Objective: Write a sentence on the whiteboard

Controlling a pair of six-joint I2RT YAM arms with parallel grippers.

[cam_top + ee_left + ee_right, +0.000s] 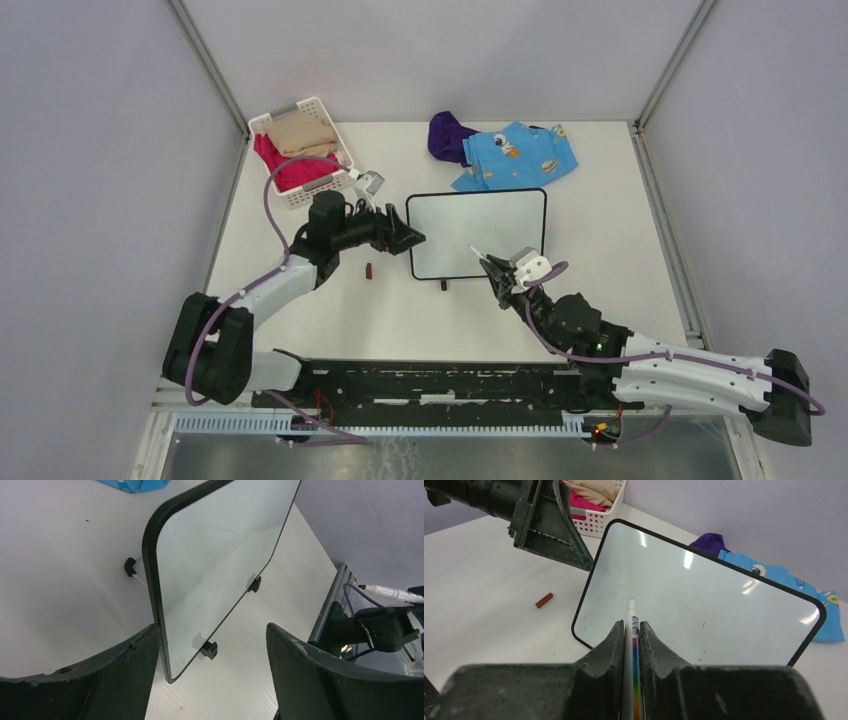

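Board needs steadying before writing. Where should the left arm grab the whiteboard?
Pinch the whiteboard midway along its left short edge, coming from the left. It is a thin panel, so only an edge fits between the fingers; corners are rounded, and the right gripper holds the marker at the near side. The open left gripper sits at that edge.

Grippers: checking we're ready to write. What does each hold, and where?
Right gripper clamps a marker by its barrel, tip sticking out. Left gripper stands open astride an edge of the whiteboard, holding nothing.
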